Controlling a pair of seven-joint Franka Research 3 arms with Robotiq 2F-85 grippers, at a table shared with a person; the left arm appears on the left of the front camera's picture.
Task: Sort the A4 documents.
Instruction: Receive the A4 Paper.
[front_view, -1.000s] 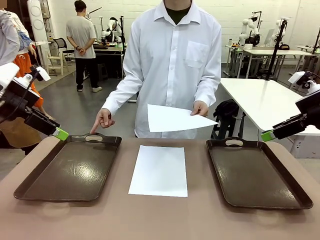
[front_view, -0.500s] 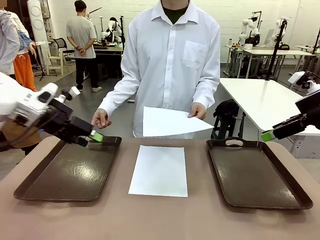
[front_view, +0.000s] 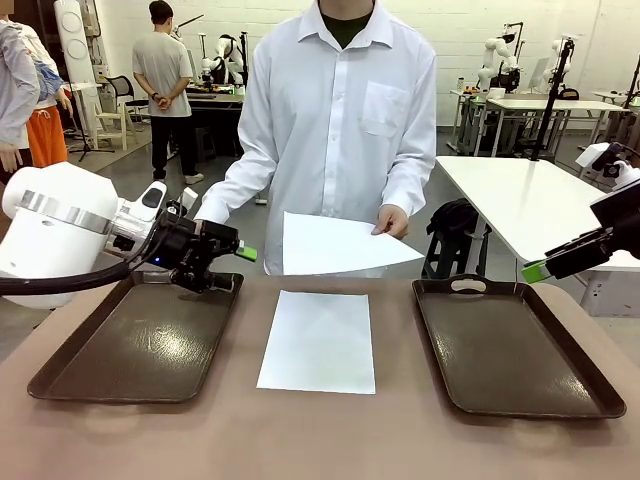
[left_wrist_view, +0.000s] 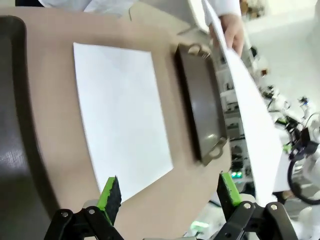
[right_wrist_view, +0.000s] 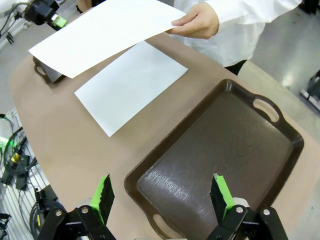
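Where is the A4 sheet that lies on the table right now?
Front view: the flat sheet lies mid-table, between the left tray and the right tray.

The left arm (front_view: 60, 235) has swung in from the picture's left edge. A second ago little more than its wrist showed there; now its big white body stands over the worktop's left side. Its fingers (front_view: 245, 253) have moved from beside the left tray's (front_view: 130, 345) far left corner, along the far rim, to above its far right corner — tips aimed at the held sheet (front_view: 335, 243), near its left edge. The person's hand that pointed at that tray's handle has drawn back — it is now hidden behind the arm's wrist, its sleeve (front_view: 235, 185) still showing. The held sheet has shifted slightly up and left.
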